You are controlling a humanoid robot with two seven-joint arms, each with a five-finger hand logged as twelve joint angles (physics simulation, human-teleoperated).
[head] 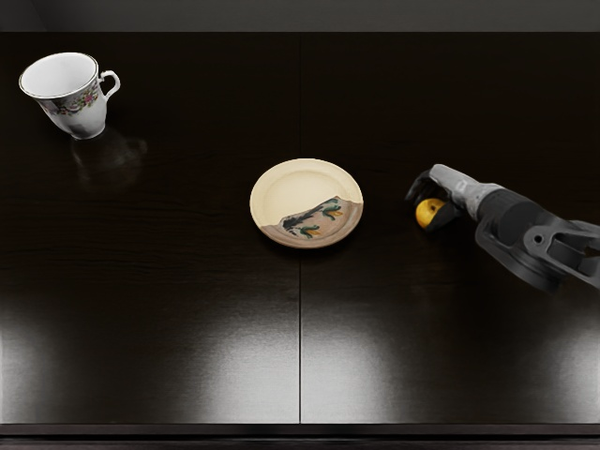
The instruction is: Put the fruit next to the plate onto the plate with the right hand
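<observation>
Head view is showing the fruit [429, 212], a small round yellow-orange thing, sitting to the right of the plate [306, 202]. It is near the plate but apart from it, with a strip of bare dark tabletop [187, 309] lying between the two. The right hand [435, 195] is hanging over and around the fruit, its dark parts covering the fruit's top and right side, so only part of the fruit is peeking out. The hand is blending into the dark surface, and I cannot tell whether it is spread, pressed together or clamping the fruit. Nor can I tell whether the fruit is resting on the tabletop or raised off it. The grey forearm [525, 239] is reaching in from the right edge, slanting up and leftward to the hand. The plate is lying flat near the middle, cream-coloured, with a brown band and a green and orange pattern along its lower edge. Far off at the upper left, a white cup [67, 89] with a floral band is standing with its handle pointing right, well apart from everything else.
</observation>
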